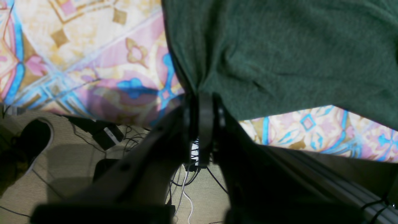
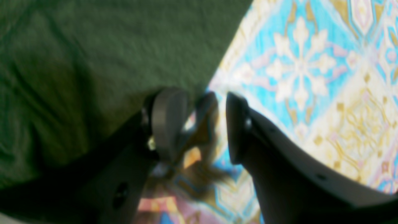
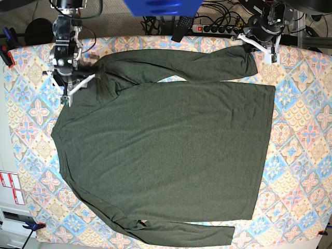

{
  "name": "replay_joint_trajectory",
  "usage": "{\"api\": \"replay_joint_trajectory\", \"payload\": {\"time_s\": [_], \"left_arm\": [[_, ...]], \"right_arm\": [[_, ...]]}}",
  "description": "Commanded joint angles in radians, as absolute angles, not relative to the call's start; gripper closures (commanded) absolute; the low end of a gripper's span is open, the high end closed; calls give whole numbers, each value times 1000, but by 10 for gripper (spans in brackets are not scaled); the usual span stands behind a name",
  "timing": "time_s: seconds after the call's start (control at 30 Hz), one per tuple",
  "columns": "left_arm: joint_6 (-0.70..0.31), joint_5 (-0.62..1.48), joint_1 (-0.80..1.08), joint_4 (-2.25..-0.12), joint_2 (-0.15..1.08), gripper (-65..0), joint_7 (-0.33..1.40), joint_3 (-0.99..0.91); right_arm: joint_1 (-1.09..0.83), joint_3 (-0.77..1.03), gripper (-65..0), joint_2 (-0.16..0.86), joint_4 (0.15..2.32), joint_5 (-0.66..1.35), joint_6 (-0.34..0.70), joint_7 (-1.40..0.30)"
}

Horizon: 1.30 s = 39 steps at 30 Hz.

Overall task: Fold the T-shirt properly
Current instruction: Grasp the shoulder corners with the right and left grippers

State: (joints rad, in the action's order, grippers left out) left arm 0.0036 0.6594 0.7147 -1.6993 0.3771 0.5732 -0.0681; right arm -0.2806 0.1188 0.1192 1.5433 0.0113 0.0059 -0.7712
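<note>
The dark olive T-shirt point(image 3: 166, 150) lies spread flat on the patterned table. One long sleeve is folded across its far edge and the other runs along the near edge. My left gripper point(image 3: 258, 48) is at the far right corner, shut on the end of the folded sleeve. In the left wrist view the T-shirt point(image 1: 279, 56) bunches into the closed left gripper point(image 1: 203, 95). My right gripper point(image 3: 72, 87) is at the far left by the shoulder. There the right gripper point(image 2: 202, 124) stands open at the edge of the T-shirt point(image 2: 93, 46), with only tablecloth between its fingers.
A colourful patterned cloth point(image 3: 301, 129) covers the table. A power strip and cables point(image 3: 207, 23) lie beyond the far edge, beside a blue object point(image 3: 163, 6). Red-and-white labels sit at the left edge. The floor with cables point(image 1: 192, 193) shows under the left gripper.
</note>
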Motion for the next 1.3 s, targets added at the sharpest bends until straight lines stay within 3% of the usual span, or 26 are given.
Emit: {"api": "replay_joint_trajectory", "payload": {"time_s": [0.0,0.17,0.53,0.6,0.77,0.93,1.27], "left_arm": [[2,659,722,-1715,386,0,561,-74],[2,659,722,-1715,386,0,562,-74],[2,657,722,-1715,386,0,562,-74],[2,657,722,-1715,386,0,562,-74],[2,657,722,-1715,386,0,562,-74],[2,657,722,-1715,386,0,562,-74],[2,657,722,-1715,386,0,562,-73]], "right_arm": [[-263,124,-248,127,1543,10,4,-757],[-219,124,-248,127,1465,28,4,-753],[-162,229,-246,136,1311,530,5,-751],[-163,229,-245,136,1308,532,18,-753],[-168,237,-242,136,1308,533,171,-760],[-186,243,-189,136,1317,530,173,-753],[-222,371,-267,160,1383,530,173,-796]]}}
